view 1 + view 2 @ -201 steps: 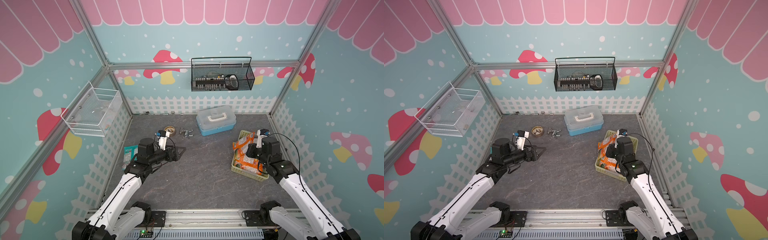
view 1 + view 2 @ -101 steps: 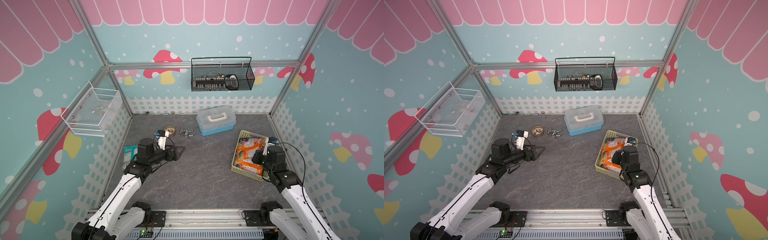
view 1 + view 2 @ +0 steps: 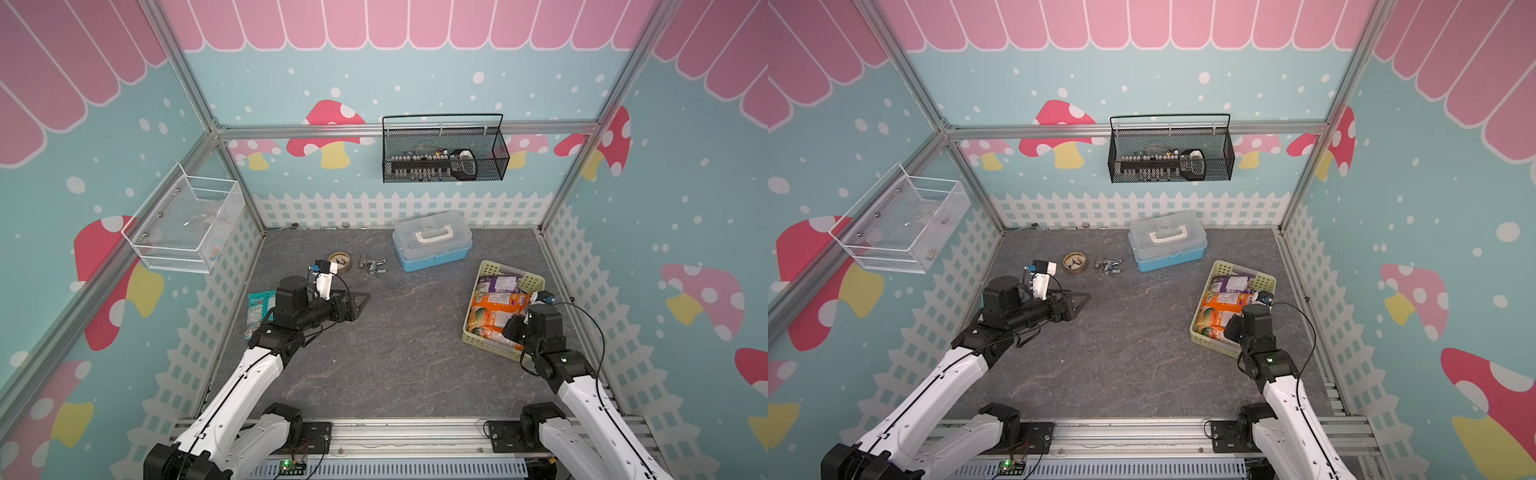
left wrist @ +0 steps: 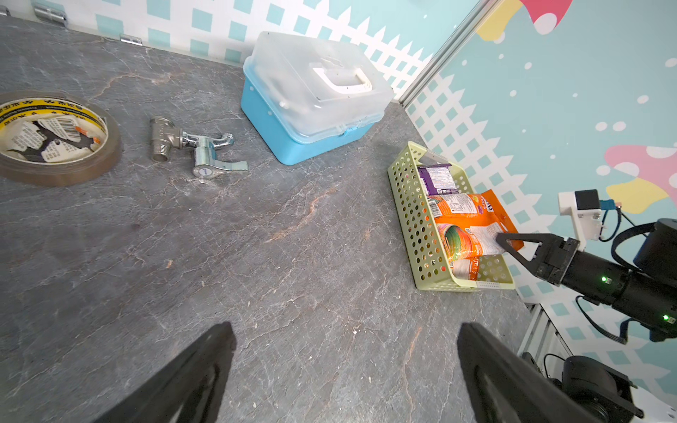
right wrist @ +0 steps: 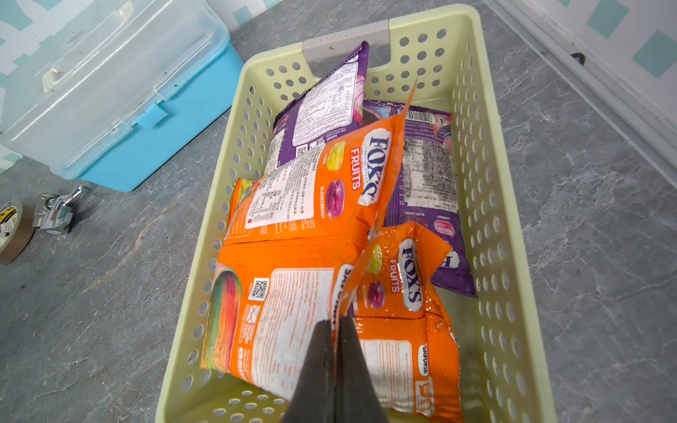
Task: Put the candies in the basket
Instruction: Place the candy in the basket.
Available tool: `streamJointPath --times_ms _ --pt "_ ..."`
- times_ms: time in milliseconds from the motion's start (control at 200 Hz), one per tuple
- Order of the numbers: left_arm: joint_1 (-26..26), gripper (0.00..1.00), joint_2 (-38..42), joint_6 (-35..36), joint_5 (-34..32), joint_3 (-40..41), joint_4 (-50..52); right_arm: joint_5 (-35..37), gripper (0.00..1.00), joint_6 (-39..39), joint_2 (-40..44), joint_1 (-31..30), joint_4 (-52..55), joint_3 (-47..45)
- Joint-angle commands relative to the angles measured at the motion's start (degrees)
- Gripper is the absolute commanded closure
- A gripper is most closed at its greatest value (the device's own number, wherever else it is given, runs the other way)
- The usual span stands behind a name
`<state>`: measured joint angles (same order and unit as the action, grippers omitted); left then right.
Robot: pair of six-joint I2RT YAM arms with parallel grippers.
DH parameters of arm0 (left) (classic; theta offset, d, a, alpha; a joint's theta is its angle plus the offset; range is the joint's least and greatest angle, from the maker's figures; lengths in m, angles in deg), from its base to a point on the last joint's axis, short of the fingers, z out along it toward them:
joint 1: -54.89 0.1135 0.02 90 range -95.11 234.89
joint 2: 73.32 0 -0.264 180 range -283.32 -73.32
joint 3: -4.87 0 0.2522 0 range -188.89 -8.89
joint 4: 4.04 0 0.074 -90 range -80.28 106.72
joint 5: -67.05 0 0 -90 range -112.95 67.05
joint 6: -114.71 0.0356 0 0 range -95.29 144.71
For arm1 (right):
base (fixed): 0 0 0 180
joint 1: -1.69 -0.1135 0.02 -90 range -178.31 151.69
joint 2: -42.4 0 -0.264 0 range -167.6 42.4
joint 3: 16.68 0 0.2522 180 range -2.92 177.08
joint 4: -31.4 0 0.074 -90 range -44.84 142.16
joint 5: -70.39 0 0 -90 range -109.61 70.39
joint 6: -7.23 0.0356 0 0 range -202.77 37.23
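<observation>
Orange candy bag (image 5: 285, 322) edge is pinched by R gripper (image 5: 334, 324) in basket (image 5: 487, 219); L gripper (image 4: 346, 331) is held wide, empty.

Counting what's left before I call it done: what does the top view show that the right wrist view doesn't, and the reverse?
Only the top view: a teal candy bag lying on the table beside the left arm, outside the basket, and the left gripper open and empty.
Only the right wrist view: the right gripper shut on the edge of an orange bag in the basket.
Both: the basket holding orange and purple bags, the blue box, the tape roll and the metal tap.
</observation>
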<state>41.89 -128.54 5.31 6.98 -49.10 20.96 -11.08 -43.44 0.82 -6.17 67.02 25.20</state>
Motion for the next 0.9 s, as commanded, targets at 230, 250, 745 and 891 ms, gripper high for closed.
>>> streamJointPath --times_ms 230,250,745,891 --pt "-0.23 0.01 0.9 1.11 -1.1 -0.05 -0.01 3.66 0.7 7.44 5.79 0.32 2.56 -4.76" --pt "-0.27 0.01 0.93 1.12 -1.15 -0.03 0.07 4.03 0.69 7.5 6.28 0.32 2.65 -4.8" --pt "-0.28 0.01 1.43 0.5 -4.42 0.04 0.44 -4.18 0.55 2.92 0.21 0.29 -3.46 3.31" --pt "-0.28 0.01 1.74 0.38 -5.77 0.13 0.6 -3.56 0.55 3.6 -0.43 0.21 -6.4 2.77"
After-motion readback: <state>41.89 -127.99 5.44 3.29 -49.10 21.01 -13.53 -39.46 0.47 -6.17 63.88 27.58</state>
